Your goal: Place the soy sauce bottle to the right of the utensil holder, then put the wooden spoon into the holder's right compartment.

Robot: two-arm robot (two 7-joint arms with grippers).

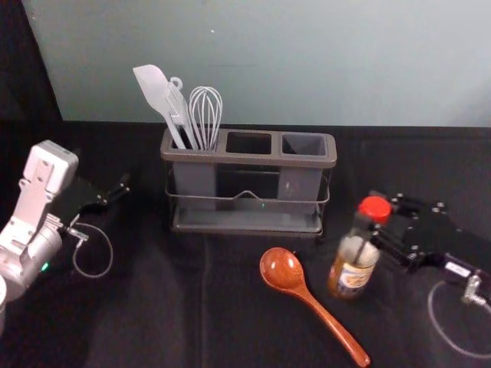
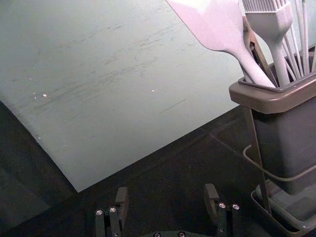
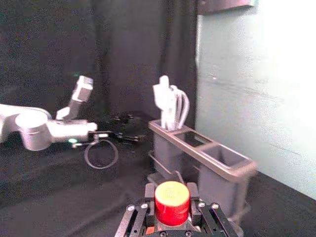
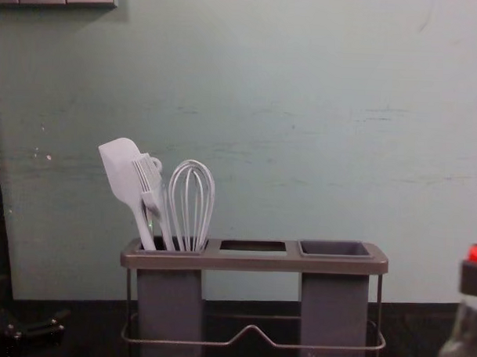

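Closest to the chest camera, the red-capped soy sauce bottle (image 1: pixel 353 272) leans slightly, pinched below its cap by the right gripper (image 1: pixel 371 222), in front and right of the utensil holder (image 1: pixel 249 158); its base may be off the table (image 1: pixel 176 307). Left of it, the wooden spoon (image 1: pixel 281 269) lies before the holder, bowl toward it. The left gripper (image 1: pixel 113 196), fingers spread, is left of the holder.

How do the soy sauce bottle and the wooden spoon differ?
The soy sauce bottle is held by the right gripper; the wooden spoon lies free on the table. The bottle is clear with a red cap; the spoon is reddish brown. Both are outside the holder.
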